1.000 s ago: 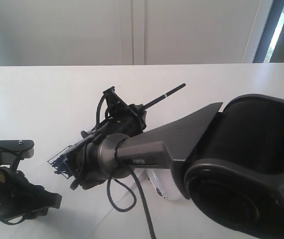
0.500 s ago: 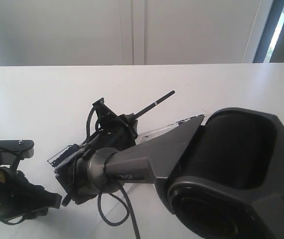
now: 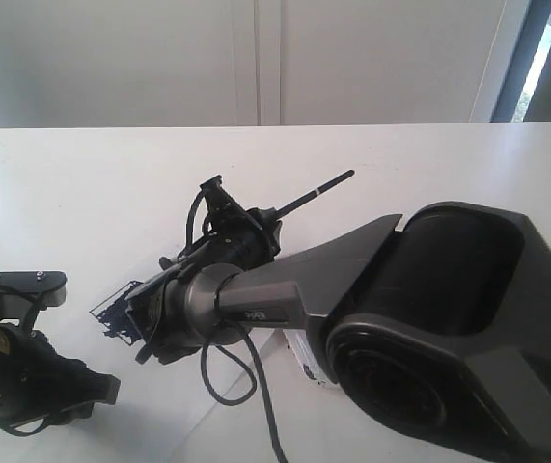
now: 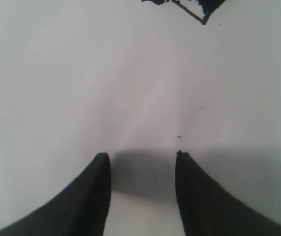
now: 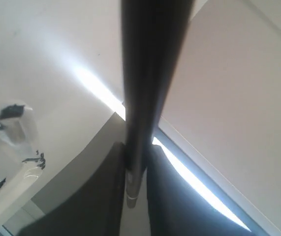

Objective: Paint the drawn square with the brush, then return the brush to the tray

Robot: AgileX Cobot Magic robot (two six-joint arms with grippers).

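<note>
In the exterior view the brush slants up to the right out of my right gripper, which is shut on its black handle. The brush's lower end is hidden behind the wrist, over the drawn square, which shows navy smears on the white paper. The right wrist view shows the brush pinched between both fingers, with its ringed end past them. A piece of the tray shows under the right arm, and its paint-blotted rim is in the right wrist view. My left gripper stands open over bare paper, with the square's painted corner ahead of it.
The big right arm crosses the table from the lower right and hides much of the tray. A black cable loops beneath it. The white table runs back to a pale wall.
The right arm slid down-left with the brush half a second ago and has now come back up to the right. The left arm has not moved.
</note>
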